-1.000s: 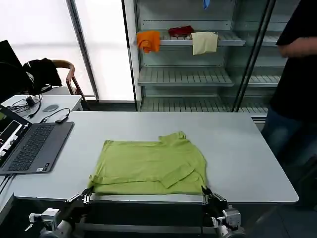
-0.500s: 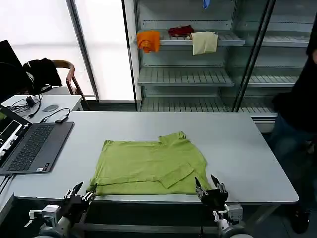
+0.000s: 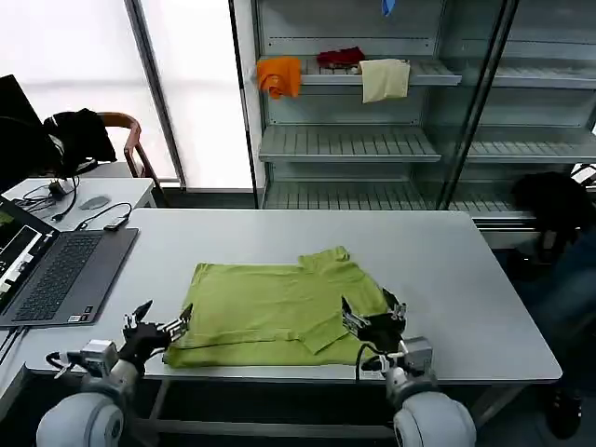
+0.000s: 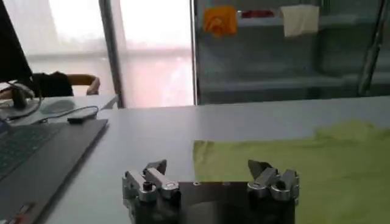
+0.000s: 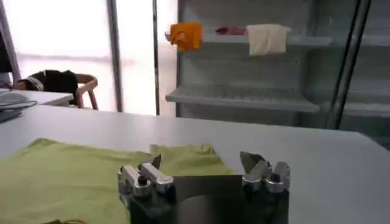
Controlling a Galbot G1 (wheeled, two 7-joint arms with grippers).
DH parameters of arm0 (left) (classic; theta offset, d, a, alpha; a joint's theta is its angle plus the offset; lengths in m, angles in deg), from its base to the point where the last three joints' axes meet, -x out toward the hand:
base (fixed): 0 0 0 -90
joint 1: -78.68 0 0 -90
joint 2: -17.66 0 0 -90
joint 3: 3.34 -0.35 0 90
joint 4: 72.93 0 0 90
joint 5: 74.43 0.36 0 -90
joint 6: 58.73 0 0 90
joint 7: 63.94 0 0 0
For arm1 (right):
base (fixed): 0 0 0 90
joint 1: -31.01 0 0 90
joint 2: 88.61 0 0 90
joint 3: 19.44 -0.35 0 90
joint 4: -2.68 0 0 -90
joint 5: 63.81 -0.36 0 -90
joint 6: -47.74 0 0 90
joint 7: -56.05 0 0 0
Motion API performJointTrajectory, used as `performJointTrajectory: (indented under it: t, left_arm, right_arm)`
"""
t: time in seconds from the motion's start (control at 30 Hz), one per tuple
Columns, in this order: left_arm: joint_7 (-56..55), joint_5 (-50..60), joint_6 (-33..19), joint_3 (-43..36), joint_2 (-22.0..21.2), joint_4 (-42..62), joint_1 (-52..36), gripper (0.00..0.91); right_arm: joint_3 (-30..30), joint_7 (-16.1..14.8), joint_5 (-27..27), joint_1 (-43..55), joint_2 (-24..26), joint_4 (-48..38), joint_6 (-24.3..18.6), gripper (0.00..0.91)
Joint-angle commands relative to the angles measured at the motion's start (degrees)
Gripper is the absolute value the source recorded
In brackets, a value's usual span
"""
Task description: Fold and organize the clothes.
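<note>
Both grippers hover with fingers spread over the green T-shirt (image 3: 284, 310): left gripper (image 3: 156, 329) at its corner, right gripper (image 3: 371, 319) above its near hem; head view adds the laptop (image 3: 56, 275) on the worktop (image 3: 447, 270).

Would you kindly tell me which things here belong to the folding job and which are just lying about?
Job: lime-green T-shirt; left end effector and right end effector, both open at its near corners.
Lying about: laptop; orange cloth, red cloth, cream cloth.

No text, label, brand, number or sign is legible on anything in these views.
</note>
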Motion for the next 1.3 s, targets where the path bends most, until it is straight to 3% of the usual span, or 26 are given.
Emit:
performJointTrajectory:
  t: [0.03, 0.57, 1.3]
  left_arm:
    - [0.28, -1.42, 0.04, -5.25, 3.06, 9.35, -13.50, 0.907]
    - [6.22, 5.33, 0.09, -12.69, 4.70, 30.06, -27.01, 0.907]
    - [8.69, 5.33, 0.20, -13.64, 4.88, 38.57, -32.08, 0.907]
  right_arm:
    - [0.70, 1.04, -1.17, 16.25, -1.31, -14.47, 0.10, 0.907]
    - [-0.12, 2.91, -2.79, 28.83, -4.65, -34.34, 0.16, 0.907]
    - [-1.68, 3.58, -2.38, 36.37, -7.17, -49.65, 0.22, 0.907]
